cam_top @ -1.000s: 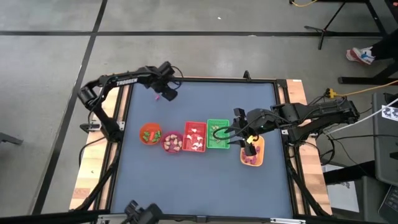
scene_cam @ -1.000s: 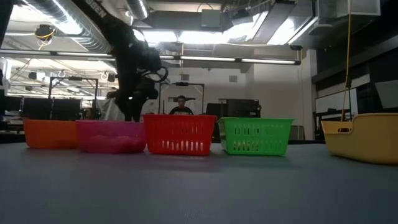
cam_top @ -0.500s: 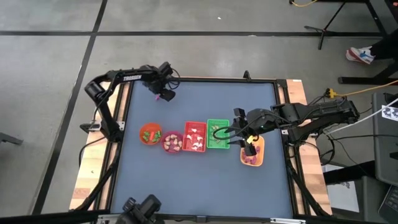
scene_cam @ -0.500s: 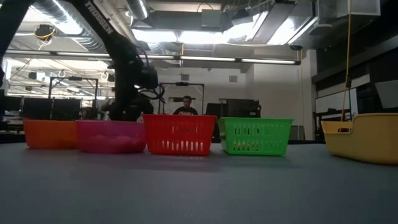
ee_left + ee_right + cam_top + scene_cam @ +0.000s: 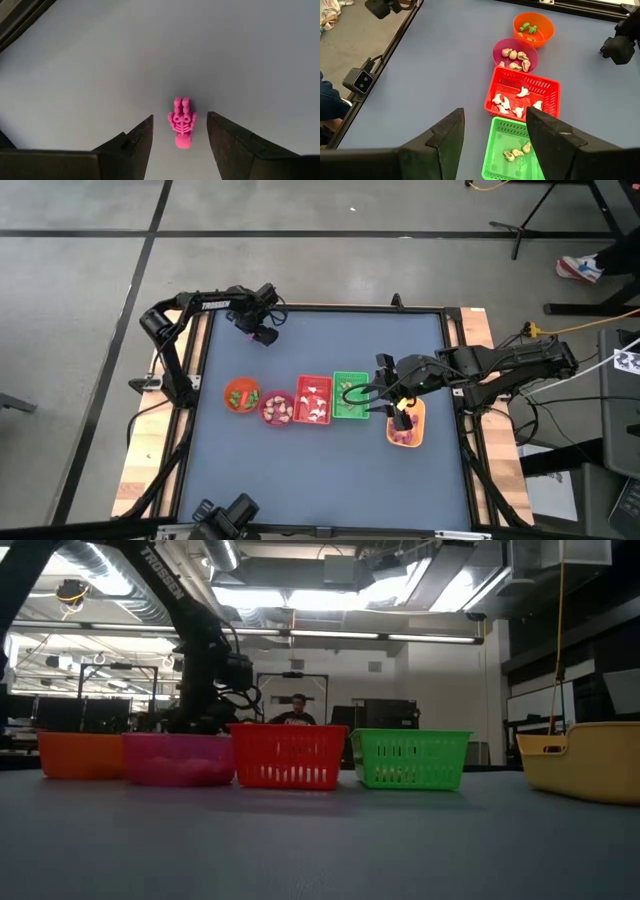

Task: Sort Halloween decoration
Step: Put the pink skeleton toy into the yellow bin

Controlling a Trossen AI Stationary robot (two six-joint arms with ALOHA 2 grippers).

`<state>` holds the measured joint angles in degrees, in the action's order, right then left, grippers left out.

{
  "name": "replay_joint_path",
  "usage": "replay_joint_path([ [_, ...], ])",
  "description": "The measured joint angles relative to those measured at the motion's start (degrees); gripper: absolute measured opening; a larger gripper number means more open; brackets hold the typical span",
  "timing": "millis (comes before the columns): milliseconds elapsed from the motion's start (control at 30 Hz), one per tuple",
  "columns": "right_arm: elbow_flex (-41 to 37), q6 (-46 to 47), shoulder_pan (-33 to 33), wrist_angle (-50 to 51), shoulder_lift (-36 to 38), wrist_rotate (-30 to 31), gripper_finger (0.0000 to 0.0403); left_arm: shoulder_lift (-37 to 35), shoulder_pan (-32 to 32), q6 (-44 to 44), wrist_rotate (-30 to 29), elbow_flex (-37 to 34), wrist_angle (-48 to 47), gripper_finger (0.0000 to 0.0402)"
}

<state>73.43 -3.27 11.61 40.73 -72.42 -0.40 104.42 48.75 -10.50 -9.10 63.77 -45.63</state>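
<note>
The left arm has come down near the table's far-left corner — a second ago its wrist was hanging a little higher over the grey table top (image 5: 320, 470), and in the low view it has slid leftward behind the bowls. The left gripper (image 5: 179, 131) is now hovering near the far-left edge with its jaws apart, and a small magenta-pink plastic skeleton-hand trinket (image 5: 181, 127) is lying on the bare table right between its two dark fingers, touching neither as far as can be seen. In the high view that trinket (image 5: 260, 338) is showing as a pink speck just under the gripper, well apart from the row of containers.

The right gripper (image 5: 495, 137) is staying where it was — poised over the green plastic mesh basket (image 5: 517, 150), jaws spread, gripping nothing. Beyond it the red plastic mesh basket (image 5: 545, 90), the pink round bowl (image 5: 497, 52) and the orange round bowl (image 5: 545, 22) are lying in line, each holding small trinkets; a yellow-orange plastic tray (image 5: 418, 415) sits at the row's right end.
</note>
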Motion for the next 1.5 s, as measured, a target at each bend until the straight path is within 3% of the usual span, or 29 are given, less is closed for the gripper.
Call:
replay_joint_path([
  [667,-0.02,0.0,-0.01,0.08,0.0,0.0,0.0211,2.82,0.98,0.11,1.23,0.22,0.02,0.0163],
  [1167,-0.02,0.0,0.0,0.08,0.0,0.0,0.0211,3.0,0.94,0.11,1.95,0.11,0.06,0.0079],
  [1500,-0.02,0.0,0.0,0.07,0.0,0.0,0.0211,3.02,0.92,0.13,1.67,0.09,0.02,0.0045],
])
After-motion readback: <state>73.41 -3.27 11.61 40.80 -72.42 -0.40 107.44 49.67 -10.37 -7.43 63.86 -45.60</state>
